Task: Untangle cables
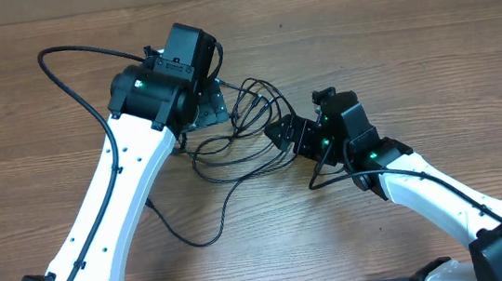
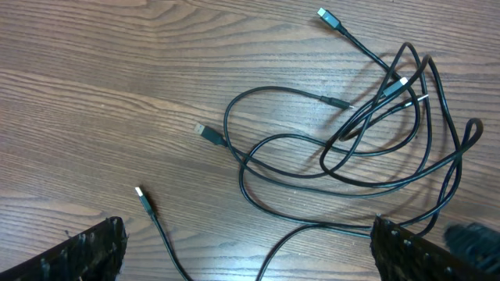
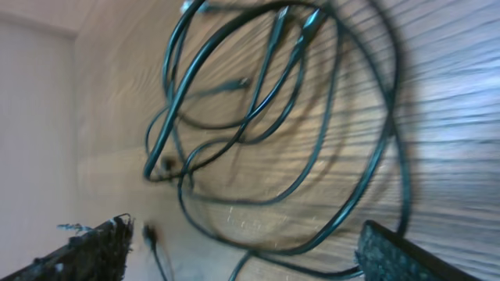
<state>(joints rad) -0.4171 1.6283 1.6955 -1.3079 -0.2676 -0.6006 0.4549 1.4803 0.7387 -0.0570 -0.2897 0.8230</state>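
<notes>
The cables [image 1: 246, 113] are thin black cords lying in a loose tangle on the wooden table, between my two grippers. One strand trails toward the front [image 1: 207, 241]. My left gripper [image 1: 208, 109] hovers at the tangle's left edge, open and empty. In the left wrist view the cables [image 2: 367, 140] spread out with small plugs [image 2: 205, 131] at their ends, and the left gripper [image 2: 246, 251] stands wide over two strands. My right gripper [image 1: 285, 134] sits at the tangle's right edge. In the blurred right wrist view the cables [image 3: 273, 117] loop ahead of the open right gripper [image 3: 242, 251], with strands passing between its fingers.
The wooden table [image 1: 427, 38] runs to a far edge along the top of the overhead view. A thicker black arm cable [image 1: 67, 80] arcs out from the left arm at the upper left. Both white arms reach in from the front corners.
</notes>
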